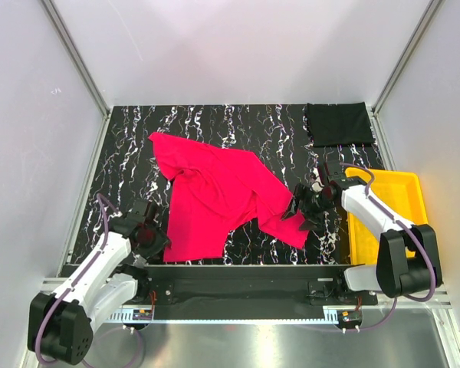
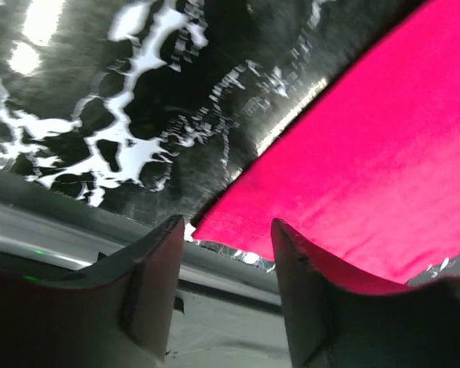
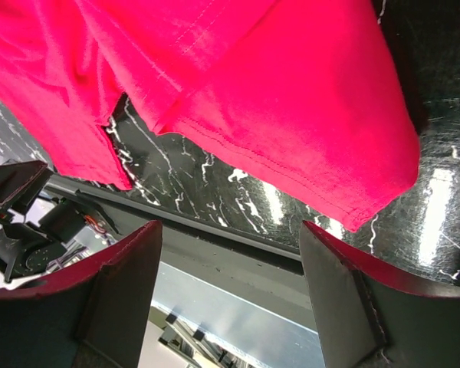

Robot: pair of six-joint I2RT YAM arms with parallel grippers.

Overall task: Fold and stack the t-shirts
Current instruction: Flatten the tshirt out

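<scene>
The crimson-red t-shirt lies rumpled and spread out across the middle of the black veined table. The black t-shirt lies folded flat at the back right corner. My left gripper sits low at the red shirt's near left corner. In the left wrist view that gripper is open, with the hem of the red shirt just ahead and nothing between the fingers. My right gripper hovers at the shirt's near right corner. In the right wrist view it is open wide, just short of the red cloth.
A yellow plastic tray stands at the right edge, beside the right arm. The table's near edge and a metal rail run just below both grippers. White walls enclose the table on three sides.
</scene>
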